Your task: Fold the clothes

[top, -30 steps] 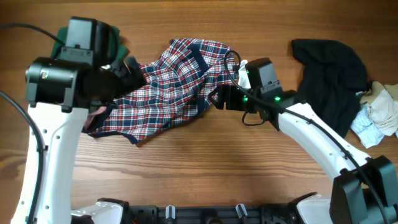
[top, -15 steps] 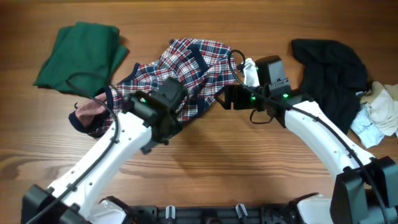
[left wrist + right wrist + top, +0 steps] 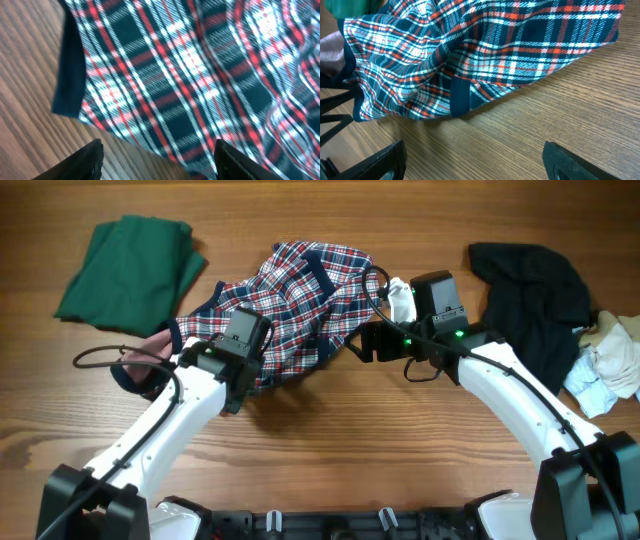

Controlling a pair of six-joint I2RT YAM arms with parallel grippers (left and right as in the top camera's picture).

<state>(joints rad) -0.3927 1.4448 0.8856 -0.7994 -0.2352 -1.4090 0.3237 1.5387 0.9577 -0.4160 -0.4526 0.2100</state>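
**Overhead:** a crumpled red, navy and white plaid fabric shirt (image 3: 300, 295) is shown unfolded at the middle of the wooden bench (image 3: 350, 450). It lies between a dark green cloth garment (image 3: 125, 260) and a heaped black garment (image 3: 530, 290).

**Left wrist:** the left jaws are seen apart over the shirt's navy-trimmed hem, with nothing gripped.

**Right wrist:** the right jaws are likewise apart, over bare wood just beside the hem.

**Risk:** bunched layers may be pinched together, or the thin hem missed, so that the fold is dragged askew.
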